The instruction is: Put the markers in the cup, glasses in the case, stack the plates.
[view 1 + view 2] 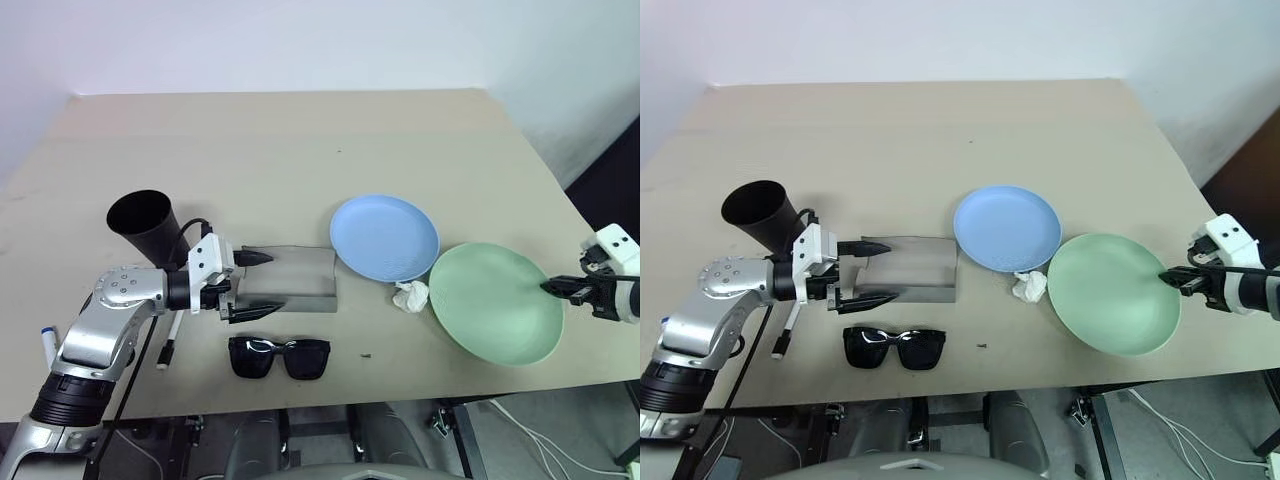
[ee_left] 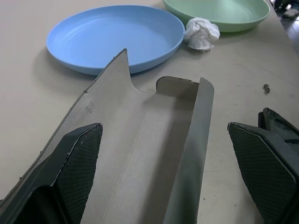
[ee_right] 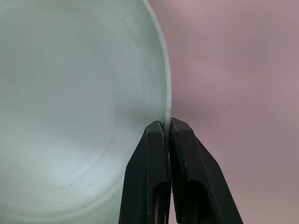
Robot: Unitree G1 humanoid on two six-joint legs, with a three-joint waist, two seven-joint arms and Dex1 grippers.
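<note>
Right claw (image 3: 166, 128) pinches the mint green plate (image 1: 495, 300) by its rim; left claw (image 1: 252, 287) gapes wide around the case (image 1: 290, 282).

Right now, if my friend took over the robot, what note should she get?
Right pincer: shut on the rim of the green plate.
Left pincer: open, its fingers either side of the open case.
Blue plate sits beside the green one, tissue between them.
Sunglasses lie in front of the case.
Cup is behind the left arm; one marker and another lie on the table.
Done: nothing. Left: everything.
</note>
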